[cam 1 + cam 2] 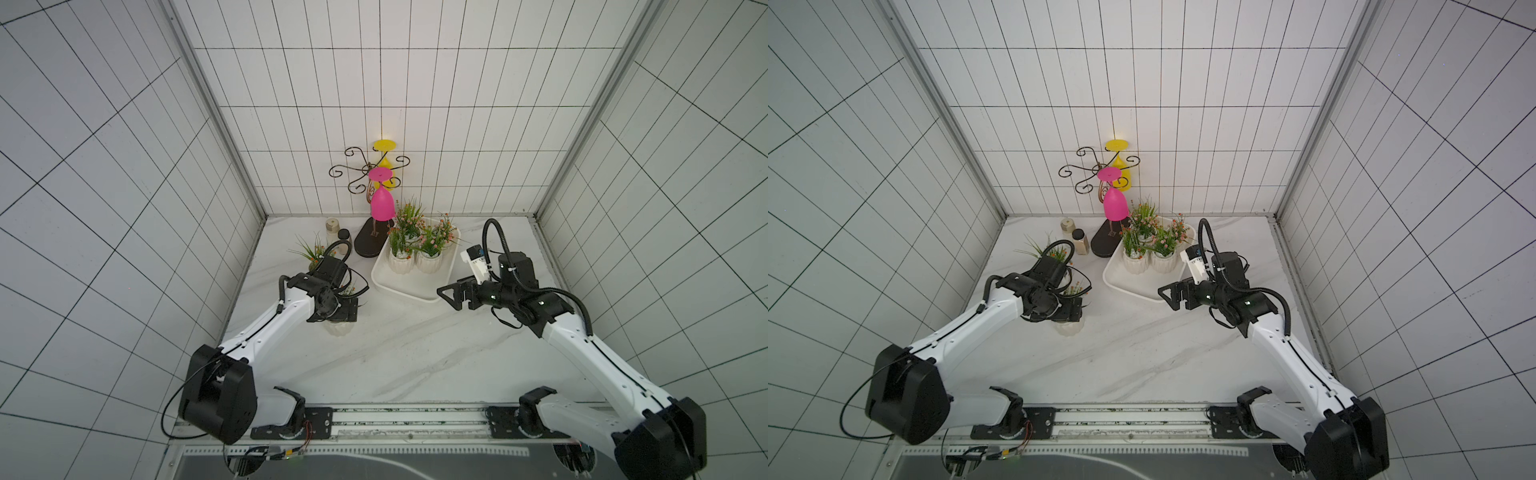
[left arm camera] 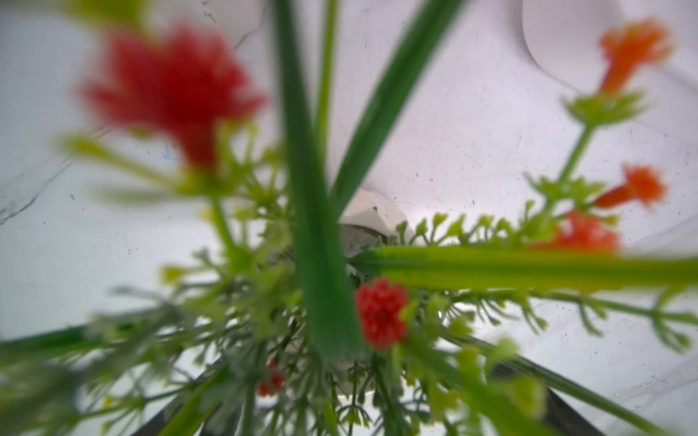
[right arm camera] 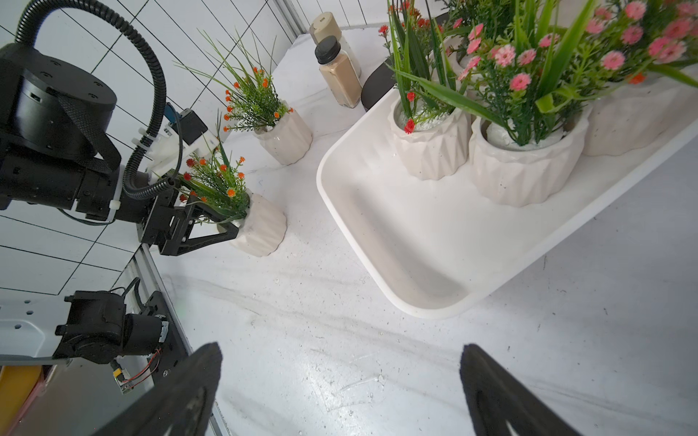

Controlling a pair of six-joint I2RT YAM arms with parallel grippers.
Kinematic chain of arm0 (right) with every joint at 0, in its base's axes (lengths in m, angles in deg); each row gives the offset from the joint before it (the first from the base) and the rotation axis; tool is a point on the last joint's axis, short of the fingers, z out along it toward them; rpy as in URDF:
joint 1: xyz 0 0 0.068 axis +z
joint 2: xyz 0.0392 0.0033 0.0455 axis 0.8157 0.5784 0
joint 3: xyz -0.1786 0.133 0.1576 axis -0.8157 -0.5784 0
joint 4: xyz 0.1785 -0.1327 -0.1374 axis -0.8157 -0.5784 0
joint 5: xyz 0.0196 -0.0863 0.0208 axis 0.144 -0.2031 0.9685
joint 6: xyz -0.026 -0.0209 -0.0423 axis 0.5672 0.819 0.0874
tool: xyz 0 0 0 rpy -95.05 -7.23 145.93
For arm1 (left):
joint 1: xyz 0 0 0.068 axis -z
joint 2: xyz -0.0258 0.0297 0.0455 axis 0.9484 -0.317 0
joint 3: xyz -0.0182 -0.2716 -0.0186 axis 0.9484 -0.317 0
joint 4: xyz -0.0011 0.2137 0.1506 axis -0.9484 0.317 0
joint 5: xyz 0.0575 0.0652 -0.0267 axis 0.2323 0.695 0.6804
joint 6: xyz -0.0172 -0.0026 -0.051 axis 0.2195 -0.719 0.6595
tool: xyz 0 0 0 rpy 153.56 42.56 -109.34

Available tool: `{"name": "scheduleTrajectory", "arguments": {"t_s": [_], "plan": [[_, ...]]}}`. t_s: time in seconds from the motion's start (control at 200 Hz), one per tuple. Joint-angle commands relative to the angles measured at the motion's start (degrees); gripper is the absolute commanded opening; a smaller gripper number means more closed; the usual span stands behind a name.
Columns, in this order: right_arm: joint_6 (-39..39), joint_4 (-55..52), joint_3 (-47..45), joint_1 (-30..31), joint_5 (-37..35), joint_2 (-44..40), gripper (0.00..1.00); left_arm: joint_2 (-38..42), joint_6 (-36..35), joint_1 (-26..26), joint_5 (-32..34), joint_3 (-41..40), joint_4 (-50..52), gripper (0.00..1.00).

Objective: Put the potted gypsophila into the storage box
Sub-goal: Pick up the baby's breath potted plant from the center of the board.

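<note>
The potted gypsophila [image 2: 321,283] filled the left wrist view, and its green leaves and red flowers were mostly blurry. It stood on the table [image 1: 415,365], outside the storage box [image 3: 396,241] but near it. The left gripper [image 3: 240,224] had its fingers spread wide at the pot's rim. It was hard to tell if they pressed it. In both top views the arm hid most of the pot. The right gripper [image 3: 340,396] was spread wide too, with nothing in it, near the box's corner.
</note>
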Motion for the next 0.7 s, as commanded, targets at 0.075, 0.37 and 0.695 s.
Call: {"name": "scheduleTrajectory", "arguments": {"t_s": [0.075,0.37,0.695], "plan": [[0.3,0.6,0.2,-0.6,0.9,-1.2,0.99,-1.9,1.4,0.1,2.4,-0.6,-2.9,0.97],[0.4,0.6,0.5,-0.7,0.9,-1.2,0.99,-2.2,1.0,0.1,3.3,-1.8,-4.7,0.97],[0.2,0.6,0.6,-0.6,0.9,-1.2,0.99,-2.4,0.9,0.0,4.8,-1.7,-5.2,0.94]]}}
